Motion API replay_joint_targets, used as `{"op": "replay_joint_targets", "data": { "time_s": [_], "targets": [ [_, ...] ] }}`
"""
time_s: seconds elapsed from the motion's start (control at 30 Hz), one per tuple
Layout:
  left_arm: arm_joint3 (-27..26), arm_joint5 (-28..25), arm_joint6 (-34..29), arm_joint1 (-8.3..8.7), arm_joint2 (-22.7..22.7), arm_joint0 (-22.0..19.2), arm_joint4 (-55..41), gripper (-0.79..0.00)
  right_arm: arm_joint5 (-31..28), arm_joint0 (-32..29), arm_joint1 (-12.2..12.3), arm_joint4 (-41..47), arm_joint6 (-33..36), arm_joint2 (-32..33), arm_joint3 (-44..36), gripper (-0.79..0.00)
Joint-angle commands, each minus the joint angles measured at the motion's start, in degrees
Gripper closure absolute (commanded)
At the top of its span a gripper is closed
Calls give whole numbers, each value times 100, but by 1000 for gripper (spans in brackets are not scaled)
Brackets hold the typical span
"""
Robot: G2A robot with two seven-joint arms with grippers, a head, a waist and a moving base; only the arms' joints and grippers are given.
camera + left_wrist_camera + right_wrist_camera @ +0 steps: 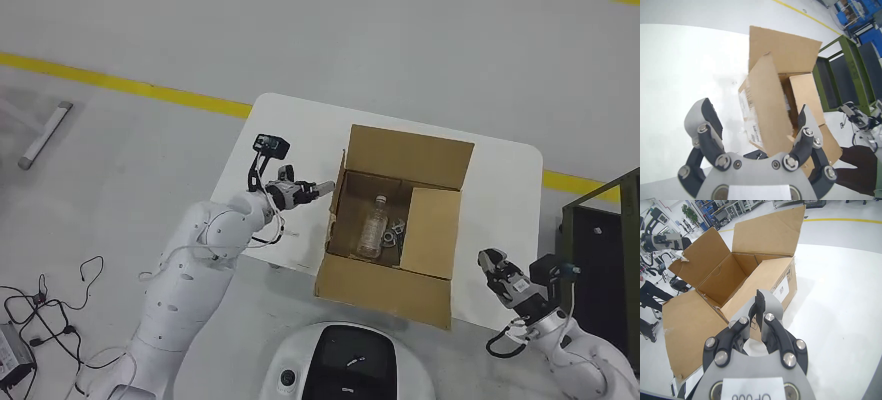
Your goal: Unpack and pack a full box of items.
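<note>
An open cardboard box [395, 285] stands in the middle of the white table [500, 175], its right flap folded inward over part of the opening, the other flaps up or spread. Inside lie a clear plastic bottle [372, 228] and a few small grey items [394, 236]. My left gripper [322, 187] hovers at the box's side flap [337, 205]. In the left wrist view this gripper [755, 109] is open, with the flap [768, 113] standing between its wide-spread fingers and touching neither pad. My right gripper [493, 266] sits off the box's opposite near corner, shut on nothing [758, 303], facing the box [728, 281].
A green metal rack [600, 235] stands beside the table on the right gripper's side. Bare tabletop lies on both sides of the box. A yellow floor line [120, 85] runs behind the table. Cables [40, 300] lie on the floor.
</note>
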Motion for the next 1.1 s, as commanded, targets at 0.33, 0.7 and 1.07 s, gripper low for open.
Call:
{"op": "replay_joint_targets", "data": {
  "time_s": [0.33,0.7,1.07],
  "targets": [
    [-379,-140,-342,-4,671,-120,763,-785,-6,-9,-6,1,-9,6,45,-3],
    [57,31,-147,-10,794,-172,1123,-139,-18,-16,-14,3,-37,0,140,0],
    [466,129,-32,-22,535,-163,286,0,-5,14,-24,-1,-32,-39,171,0]
  ]
}}
